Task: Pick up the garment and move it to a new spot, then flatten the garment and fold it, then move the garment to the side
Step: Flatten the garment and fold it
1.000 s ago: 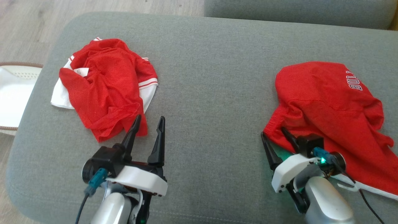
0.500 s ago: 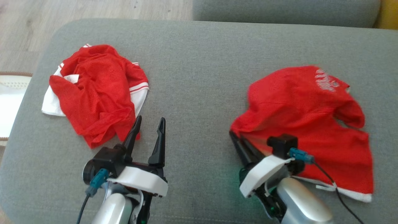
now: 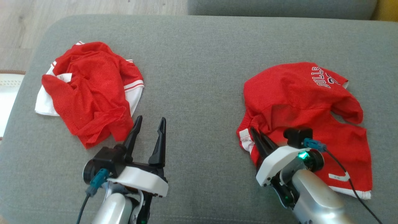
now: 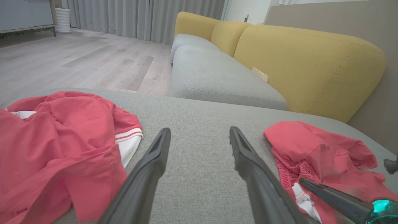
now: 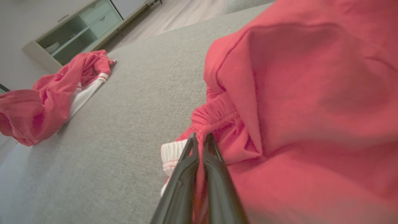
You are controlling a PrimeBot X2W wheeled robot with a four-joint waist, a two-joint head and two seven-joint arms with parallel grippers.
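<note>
The garment (image 3: 304, 99) is a pair of crumpled red shorts with white "BULLS" lettering, lying on the right of the grey cushion (image 3: 199, 62). My right gripper (image 3: 256, 132) is shut on its elastic waistband at the near left edge; the right wrist view shows red cloth pinched between the closed fingers (image 5: 200, 138). The shorts (image 5: 311, 93) bulge up beyond the grip. My left gripper (image 3: 150, 119) stands open and holds nothing, just right of a second crumpled red-and-white garment (image 3: 90, 90). The left wrist view shows the left gripper (image 4: 199, 130) over bare cushion, with the shorts (image 4: 320, 149) to the right.
The second red-and-white garment (image 4: 56, 133) lies at the cushion's left end. A white object (image 3: 9, 90) sits on the floor off the left edge. A yellow-backed sofa (image 4: 311, 62) stands beyond, and a cabinet (image 5: 77, 34) across the wooden floor.
My right gripper has closed on the shorts' waistband and drawn that edge leftward, bunching the cloth. The head view has shifted a little. The left gripper has not moved.
</note>
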